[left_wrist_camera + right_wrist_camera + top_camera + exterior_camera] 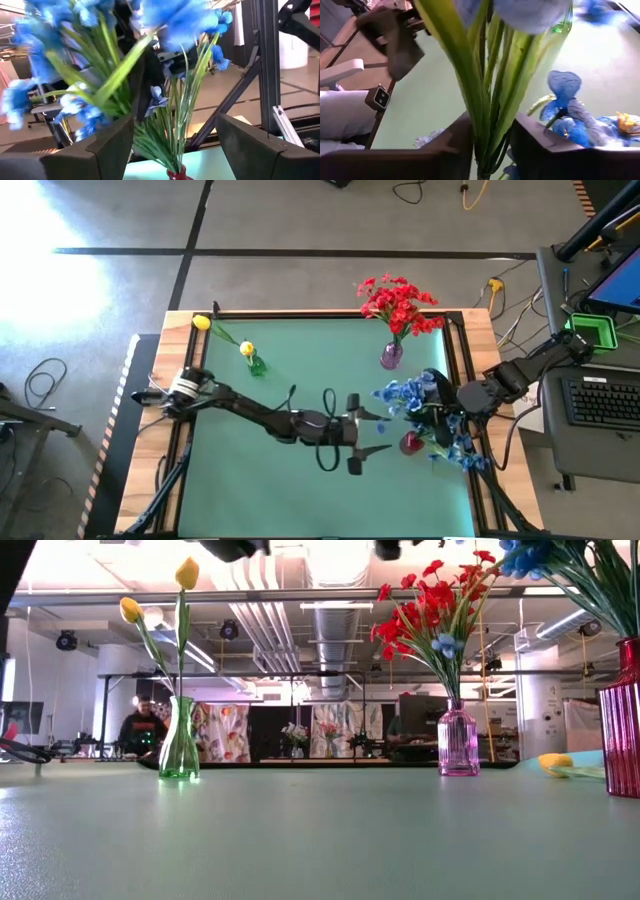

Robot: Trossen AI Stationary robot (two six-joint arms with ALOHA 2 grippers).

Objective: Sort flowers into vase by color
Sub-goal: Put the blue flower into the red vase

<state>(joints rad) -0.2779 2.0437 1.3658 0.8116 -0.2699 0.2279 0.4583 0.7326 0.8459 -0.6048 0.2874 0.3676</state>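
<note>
Blue flowers (405,393) stand with their stems in a red vase (411,443) at the mat's right. My right gripper (492,135) reaches into them from the right and is shut on their green stems. My left gripper (378,432) hovers open just left of the red vase (176,175), fingers pointing at the bunch and touching nothing. Red flowers (398,302) stand in a purple vase (457,740) at the far right. Two yellow flowers (187,573) stand in a green vase (257,366) at the far left. Another yellow flower (555,762) lies on the mat beside the red vase. My right gripper pinches the bundle of green stems (487,115) between its two fingers, below the blue blossoms. The fingers (460,145) come from the table's right side, slanting down, and lie across the stems. The stems stand nearly upright, their lower ends in the red vase.
Black frame rails (470,380) run along the table's sides. A keyboard (605,402) and a green box (592,332) sit beyond the right edge. The near left of the green mat (240,480) is bare. A person (140,728) sits in the room behind.
</note>
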